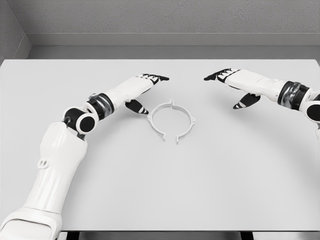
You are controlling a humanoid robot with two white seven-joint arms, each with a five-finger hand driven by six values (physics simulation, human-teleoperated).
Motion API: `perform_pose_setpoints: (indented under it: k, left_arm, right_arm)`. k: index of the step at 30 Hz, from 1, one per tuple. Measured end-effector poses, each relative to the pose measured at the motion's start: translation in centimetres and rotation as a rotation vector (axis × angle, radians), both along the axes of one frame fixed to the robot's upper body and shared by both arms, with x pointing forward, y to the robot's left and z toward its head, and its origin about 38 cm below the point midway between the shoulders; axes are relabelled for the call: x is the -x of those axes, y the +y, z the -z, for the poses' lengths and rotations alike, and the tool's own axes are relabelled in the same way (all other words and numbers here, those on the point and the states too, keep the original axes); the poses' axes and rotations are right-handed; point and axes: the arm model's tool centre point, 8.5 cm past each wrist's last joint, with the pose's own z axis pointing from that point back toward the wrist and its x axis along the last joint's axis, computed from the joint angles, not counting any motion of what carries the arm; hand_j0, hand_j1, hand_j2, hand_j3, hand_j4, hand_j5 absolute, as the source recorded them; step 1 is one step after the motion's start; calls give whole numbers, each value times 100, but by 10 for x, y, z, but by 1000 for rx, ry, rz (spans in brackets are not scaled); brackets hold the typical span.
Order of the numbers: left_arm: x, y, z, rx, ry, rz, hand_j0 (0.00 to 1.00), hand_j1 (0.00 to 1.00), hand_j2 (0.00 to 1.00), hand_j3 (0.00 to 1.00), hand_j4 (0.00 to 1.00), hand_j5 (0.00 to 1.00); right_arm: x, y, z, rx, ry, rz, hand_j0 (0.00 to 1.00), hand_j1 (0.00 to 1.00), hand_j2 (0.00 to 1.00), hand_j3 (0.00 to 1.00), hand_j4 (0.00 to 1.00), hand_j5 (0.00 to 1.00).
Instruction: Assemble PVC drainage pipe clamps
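while flat, clamp ring (171, 121) seemingly opens toward the table's (225, 190) near edge.

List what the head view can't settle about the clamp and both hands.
- Pipe clamp: whether its two halves touch at the top tab; too small. No pipe in frame.
- Right hand: forearm cut off by the right edge.
- Left hand: palm turned down, underside hidden.
- Table: side edges run out of frame.

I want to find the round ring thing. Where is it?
In the head view, the white pipe clamp ring lies flat near the middle of the table, between the two hands and closer to the left hand.
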Motion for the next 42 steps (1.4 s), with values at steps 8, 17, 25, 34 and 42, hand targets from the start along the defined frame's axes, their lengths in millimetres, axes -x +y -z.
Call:
perform_pose_setpoints:
  k: [8,17,25,34,42]
  left_arm:
    - [2,-4,0,-3,-4,12,100,100,100,100,100,100]
    - [3,-7,-1,-3,-8,20,100,100,100,100,100,100]
    - [-6,-2,-13,-4,-27,6,100,100,100,100,100,100]
    - [-16,-2,-10,-17,2,2,100,100,100,100,100,100]
    - [-16,-11,-4,-13,21,13,100,100,100,100,100,100]
  right_arm:
    - [0,0,0,0,0,0,100,100,100,100,100,100]
    - [0,0,0,-1,-1,0,100,100,100,100,100,100]
    - [0,0,0,-1,-1,0,100,100,100,100,100,100]
    - [2,0,3,0,7,-2,100,100,100,100,100,100]
    - [9,-3,4,21,6,-13,100,100,100,100,100,100]
